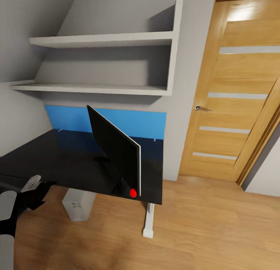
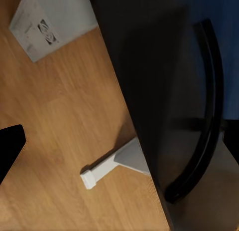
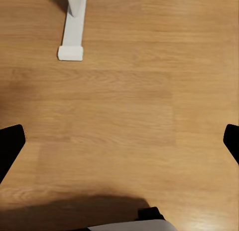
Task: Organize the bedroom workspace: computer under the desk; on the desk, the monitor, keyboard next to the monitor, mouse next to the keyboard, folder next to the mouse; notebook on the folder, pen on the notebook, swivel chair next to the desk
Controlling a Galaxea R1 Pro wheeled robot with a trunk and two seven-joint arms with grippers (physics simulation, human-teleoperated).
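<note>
Glossy black desk (image 1: 58, 161) carries the thin flat monitor (image 1: 116, 153), ahead and right of the left gripper (image 1: 33, 183), which hangs low at the desk's near edge; grip width unclear. Silver-grey computer (image 1: 77, 204) sits beneath. Right gripper (image 3: 119, 138) spread wide above wooden floor (image 3: 129, 91).

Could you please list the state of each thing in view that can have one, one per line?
Wide black flat-screen monitor: upright on the desk, turned edge-on, red dot at its lower corner.
Glossy black L-shaped desk: standing, carrying the monitor.
Light silver-grey computer tower: upright on the floor under the desk.
Oak door: shut.
Right gripper: open, over bare wooden floor.
Left gripper: cannot tell.
</note>
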